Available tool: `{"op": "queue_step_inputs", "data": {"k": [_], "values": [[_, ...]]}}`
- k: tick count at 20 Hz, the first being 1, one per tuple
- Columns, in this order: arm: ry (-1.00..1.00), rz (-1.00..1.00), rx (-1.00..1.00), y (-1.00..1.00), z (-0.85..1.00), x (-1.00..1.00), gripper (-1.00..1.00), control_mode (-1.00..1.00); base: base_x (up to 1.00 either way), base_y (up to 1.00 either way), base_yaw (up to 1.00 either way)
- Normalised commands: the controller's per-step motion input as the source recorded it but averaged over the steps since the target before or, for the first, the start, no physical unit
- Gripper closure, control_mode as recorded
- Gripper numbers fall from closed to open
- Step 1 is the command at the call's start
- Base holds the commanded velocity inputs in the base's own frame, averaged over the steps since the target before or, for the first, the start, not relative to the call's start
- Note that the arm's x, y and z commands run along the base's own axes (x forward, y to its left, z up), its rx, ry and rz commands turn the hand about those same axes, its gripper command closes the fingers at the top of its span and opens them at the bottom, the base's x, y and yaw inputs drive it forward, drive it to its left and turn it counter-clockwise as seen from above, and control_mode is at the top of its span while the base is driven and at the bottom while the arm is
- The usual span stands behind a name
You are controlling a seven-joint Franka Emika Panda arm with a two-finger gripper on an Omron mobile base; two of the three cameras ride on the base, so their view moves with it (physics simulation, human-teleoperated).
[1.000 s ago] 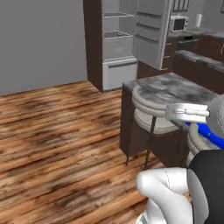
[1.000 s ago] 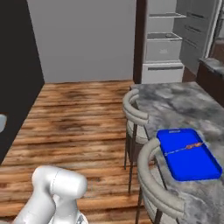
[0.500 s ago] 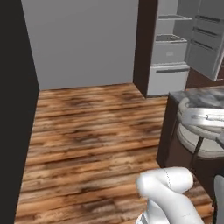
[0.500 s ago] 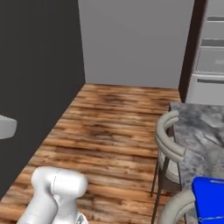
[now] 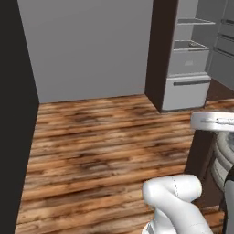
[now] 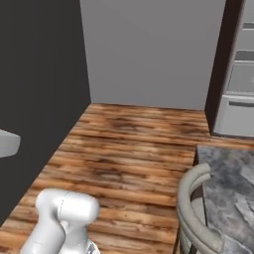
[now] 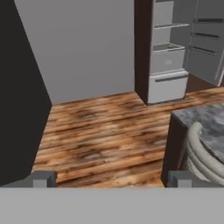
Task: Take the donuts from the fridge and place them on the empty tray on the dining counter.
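Donuts cannot be made out at this moment; the shelves of the fridge (image 7: 168, 57) are too small in the pictures to show what lies on them. The fridge stands open, ahead of the claw (image 7: 111, 180) and to its right, well apart from it, with the grey shelves and the bottom drawer (image 7: 167, 86) facing the room.

Compared with a second ago, the whole scene has slid to the right in both base views. I judge this as a turn of the base to the left, not as a move of the things. The blue board that lay on the tabletop has gone out of the right base view, and the fridge now sits at the right edge of all views. For the task this means the robot is not yet pointed at the fridge, and no donut is taken.

The claw is fully open and holds nothing; its two tips stand wide apart at the bottom of the hand view.

Near the claw on the right is the corner of the dining tabletop (image 7: 205, 118), with a padded stool (image 7: 202, 151) just beside it. This corner and the stool could stand in the way of a straight drive. Ahead lies bare wooden floor (image 7: 100, 135), then a grey wall (image 7: 83, 48); a dark wall (image 7: 19, 96) closes the left side.
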Motion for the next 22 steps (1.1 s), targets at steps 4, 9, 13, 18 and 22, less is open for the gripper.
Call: {"op": "queue_step_inputs", "data": {"k": [4, 9, 13, 18, 22], "values": [[0.0, 0.0, 0.0, 0.0, 0.0, 0.0, -1.0, 1.0, 1.0, 0.0, 0.0], [0.0, 0.0, 0.0, 0.0, 0.0, 0.0, -1.0, 1.0, 1.0, -0.01, 0.02], [0.0, 0.0, 0.0, 0.0, 0.0, 0.0, -1.0, 1.0, 1.0, -0.09, 0.03], [0.0, 0.0, 0.0, 0.0, 0.0, 0.0, -1.0, 1.0, 1.0, -0.19, 0.01], [0.0, 0.0, 0.0, 0.0, 0.0, 0.0, -1.0, 1.0, 1.0, -0.54, 0.0]]}}
